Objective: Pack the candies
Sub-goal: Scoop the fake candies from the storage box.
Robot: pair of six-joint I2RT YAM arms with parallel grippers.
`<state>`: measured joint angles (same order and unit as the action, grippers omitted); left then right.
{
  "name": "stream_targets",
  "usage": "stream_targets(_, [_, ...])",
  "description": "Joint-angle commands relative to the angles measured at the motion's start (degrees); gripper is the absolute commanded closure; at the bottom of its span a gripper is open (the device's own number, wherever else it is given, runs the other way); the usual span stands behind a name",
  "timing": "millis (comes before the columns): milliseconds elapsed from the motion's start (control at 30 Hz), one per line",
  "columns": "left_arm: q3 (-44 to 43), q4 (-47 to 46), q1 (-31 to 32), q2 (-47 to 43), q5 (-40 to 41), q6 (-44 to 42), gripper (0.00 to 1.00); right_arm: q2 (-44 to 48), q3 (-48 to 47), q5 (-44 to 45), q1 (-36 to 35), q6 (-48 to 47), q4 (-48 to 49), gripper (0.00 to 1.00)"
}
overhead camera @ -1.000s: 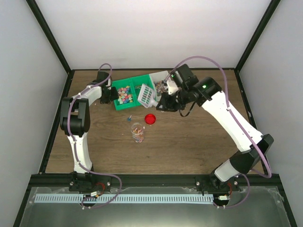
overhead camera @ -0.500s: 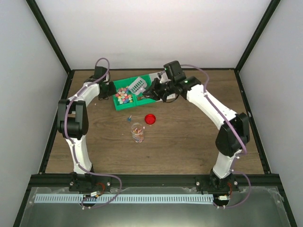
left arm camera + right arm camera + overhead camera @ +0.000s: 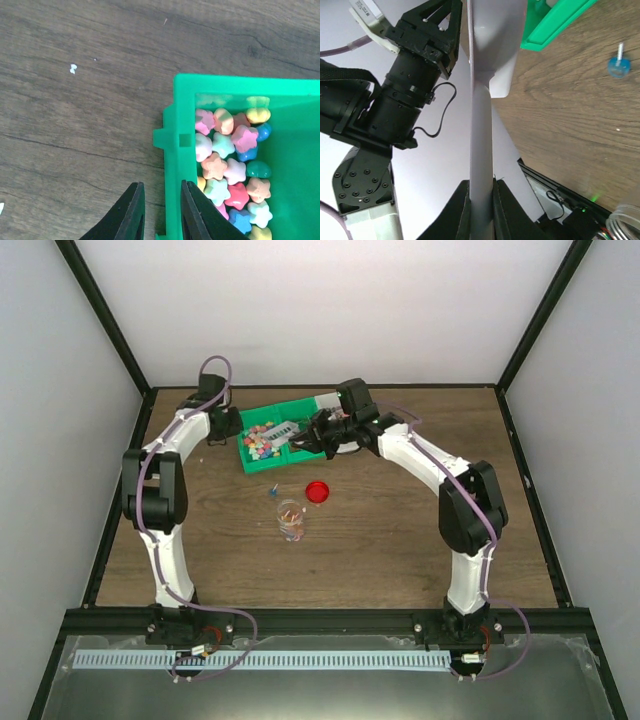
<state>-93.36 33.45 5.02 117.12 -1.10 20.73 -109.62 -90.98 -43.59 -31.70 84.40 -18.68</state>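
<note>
The candies [image 3: 262, 443] [image 3: 232, 165], small star-shaped sweets in mixed colours, fill the left compartment of a green bin [image 3: 246, 464] [image 3: 180, 100] at the back of the table. My left gripper [image 3: 232, 427] [image 3: 160, 212] straddles the bin's left wall. Its right finger touches the wall, and a narrow gap shows beside the left finger. My right gripper [image 3: 318, 432] [image 3: 481, 192] is shut on the handle of a white scoop [image 3: 285, 428] [image 3: 492, 45]. The scoop's bowl hangs over the candies. A small glass jar [image 3: 290, 520] stands in front with a few sweets inside.
A round red lid [image 3: 317, 491] lies right of the jar. A small blue piece [image 3: 274, 489] [image 3: 618, 67] lies between the bin and the jar. A white bin [image 3: 330, 403] adjoins the green one at the back right.
My right arm swung the scoop left and down, from beside the candies to over the candies. The left gripper's jaws narrowed around the bin's wall.
</note>
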Motion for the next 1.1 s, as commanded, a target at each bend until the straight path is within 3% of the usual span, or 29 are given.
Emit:
stream_targets(0, [-2.93, 1.64, -0.36, 2.38, 1.88, -1.07, 0.78, -0.70, -2.31, -2.77, -0.46, 4.56, 5.36, 0.99])
stream_targets(67, [-4.44, 2.02, -0.36, 3.51, 1.98, -0.96, 0.77, -0.93, -1.98, -3.21, -0.46, 5.00, 6.02, 0.99])
stream_targets(167, [-8.13, 3.14, -0.36, 5.24, 1.83, -0.51, 0.66, -1.21, -1.83, -3.59, -0.55, 5.15, 6.49, 0.99])
stream_targets(300, [-13.14, 4.61, -0.36, 8.58, 2.02, -0.34, 0.65, -1.50, -1.42, -3.93, -0.51, 5.24, 6.72, 0.99])
stream_targets(600, [-17.06, 5.93, -0.29, 12.96, 1.65, -0.77, 0.77, -1.85, -0.80, -4.72, -0.55, 5.16, 7.28, 0.99])
stream_targets(833, [-18.01, 6.79, -0.27, 13.78, 0.69, -0.93, 0.95, -1.66, -0.32, -3.74, -0.77, 7.51, 6.74, 0.99])
stream_targets(1067, [-16.04, 6.21, -0.18, 12.24, -0.65, -1.79, 0.96, -1.94, 1.67, -3.86, -2.20, 14.28, 10.93, 0.99])
